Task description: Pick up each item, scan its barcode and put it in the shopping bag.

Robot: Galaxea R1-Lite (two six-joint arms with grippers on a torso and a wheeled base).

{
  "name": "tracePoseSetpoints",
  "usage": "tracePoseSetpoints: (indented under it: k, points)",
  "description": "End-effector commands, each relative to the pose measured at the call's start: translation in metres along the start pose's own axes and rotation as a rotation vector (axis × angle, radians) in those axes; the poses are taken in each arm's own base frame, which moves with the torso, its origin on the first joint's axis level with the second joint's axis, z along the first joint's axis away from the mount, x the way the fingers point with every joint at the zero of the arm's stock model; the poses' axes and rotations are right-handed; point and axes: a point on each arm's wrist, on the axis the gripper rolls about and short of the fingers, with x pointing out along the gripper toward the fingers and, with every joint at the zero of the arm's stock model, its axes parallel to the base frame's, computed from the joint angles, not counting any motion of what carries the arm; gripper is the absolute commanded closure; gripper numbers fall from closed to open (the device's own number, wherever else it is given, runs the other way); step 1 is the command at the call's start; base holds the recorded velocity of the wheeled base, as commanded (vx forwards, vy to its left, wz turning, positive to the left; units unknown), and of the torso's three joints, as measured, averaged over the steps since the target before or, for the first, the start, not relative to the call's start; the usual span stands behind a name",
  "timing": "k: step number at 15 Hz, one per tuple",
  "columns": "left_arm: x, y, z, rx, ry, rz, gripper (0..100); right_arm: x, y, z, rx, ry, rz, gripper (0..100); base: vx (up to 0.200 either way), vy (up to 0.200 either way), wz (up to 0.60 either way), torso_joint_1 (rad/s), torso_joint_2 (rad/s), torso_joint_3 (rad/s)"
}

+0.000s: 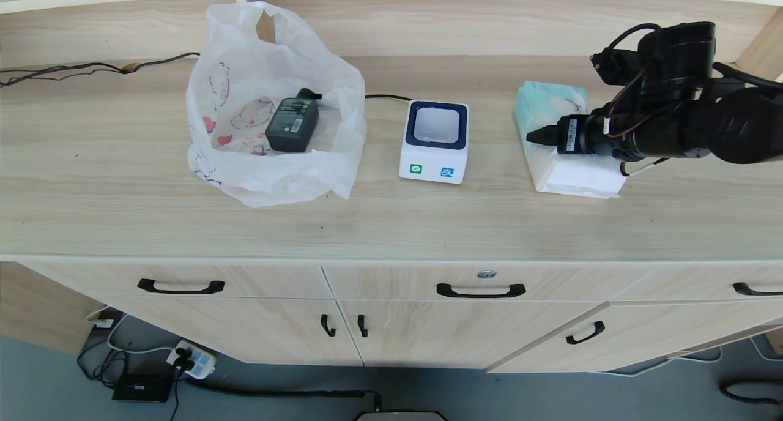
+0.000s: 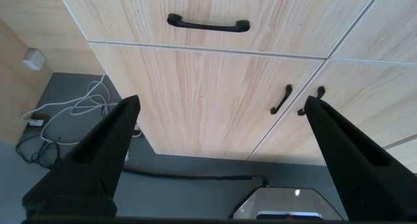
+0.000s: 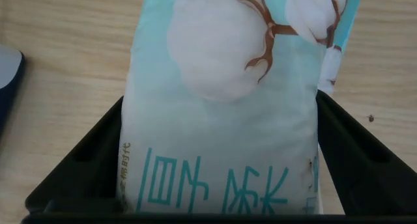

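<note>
The tissue pack [image 1: 547, 106] lies flat near the right end of the counter [image 1: 428, 219], toward its back edge. The right gripper [image 1: 541, 134] has it lined up lengthwise from the right. Its fingers [image 3: 78, 165] are spread wide on either side of the soft wrapper, not visibly squeezing it, which looks to me like the set-up for a grasp across the narrow width. The scanner [image 1: 435, 141] sits in the middle of the counter with its window facing up, so the pack would probably need its barcode turned downward over it. Beyond that, near the left end, the shopping bag [image 1: 244, 72] gapes open with a black charger [image 1: 292, 124] already inside. The scanner stands right on the path to the bag, and the bag's floppy rim could catch. The left gripper [image 2: 218, 120] hangs low in front of the cabinet doors [image 2: 195, 87], fingers apart and empty.
</note>
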Motion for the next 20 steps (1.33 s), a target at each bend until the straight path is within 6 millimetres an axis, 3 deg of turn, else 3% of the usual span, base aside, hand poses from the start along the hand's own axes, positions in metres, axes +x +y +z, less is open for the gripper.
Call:
tracePoseSetpoints:
  k: [1,14,20]
  points:
    - [0.0,0.0,0.0,0.0,0.0,0.0,0,0.003,0.003,-0.001,0.003,0.003,0.008,100,0.0,0.0,0.0,0.0,0.0,0.0]
    - [0.0,0.0,0.0,0.003,0.0,-0.002,0,-0.033,0.01,0.017,-0.038,-0.068,0.014,100,0.0,0.0,0.0,0.0,0.0,0.0]
    - [0.0,0.0,0.0,0.005,0.002,0.0,0,-0.09,0.01,0.031,-0.036,-0.149,0.035,100,0.0,0.0,0.0,0.0,0.0,0.0]
